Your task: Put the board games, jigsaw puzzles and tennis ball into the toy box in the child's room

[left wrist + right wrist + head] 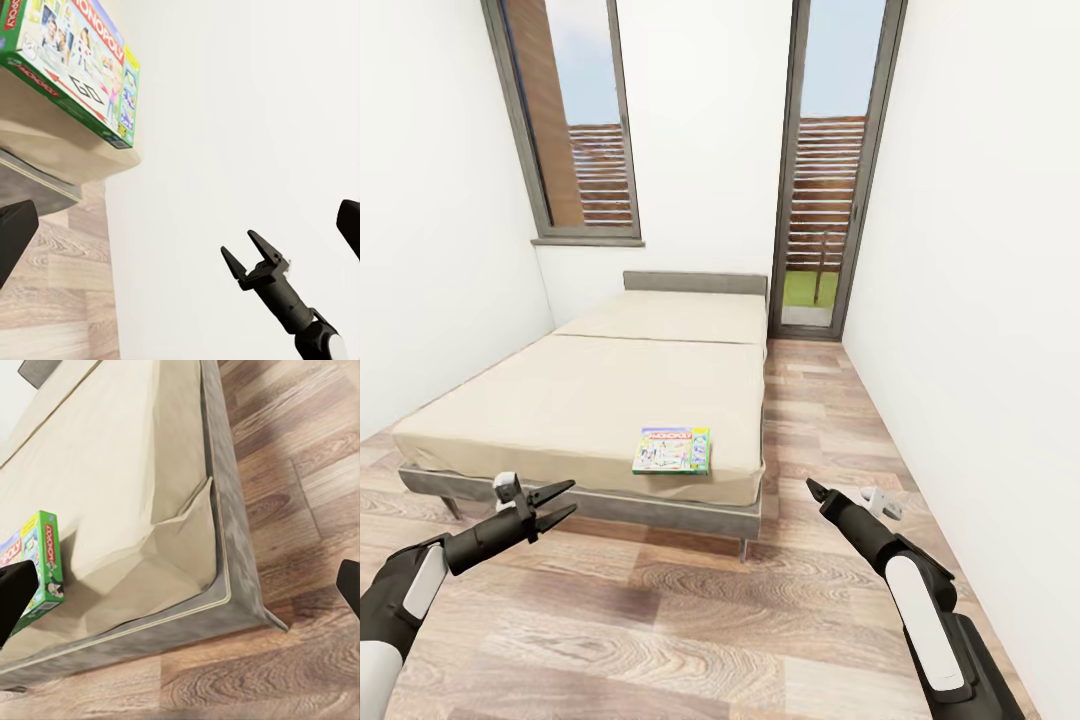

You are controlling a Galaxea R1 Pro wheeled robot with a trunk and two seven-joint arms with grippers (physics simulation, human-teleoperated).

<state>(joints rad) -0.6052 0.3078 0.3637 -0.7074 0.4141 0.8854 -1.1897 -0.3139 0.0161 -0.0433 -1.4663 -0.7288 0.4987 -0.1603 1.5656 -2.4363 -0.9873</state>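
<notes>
Both grippers are held empty: the left gripper (563, 503) is spread open, the right gripper (250, 253) likewise parted. The Monopoly box (673, 450) is seen ahead between them on the bed (560, 400).

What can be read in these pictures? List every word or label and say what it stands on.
"MONOPOLY" on the lid of the board game, along its top edge; the first letter is cut off by the picture's edge.
"MONOPOLY" again on the box's green side wall, small and only partly legible.
"GO" on the lid's printed game square.
In the head view the same box lies on the bed; its red title strip is too small to read.
</notes>
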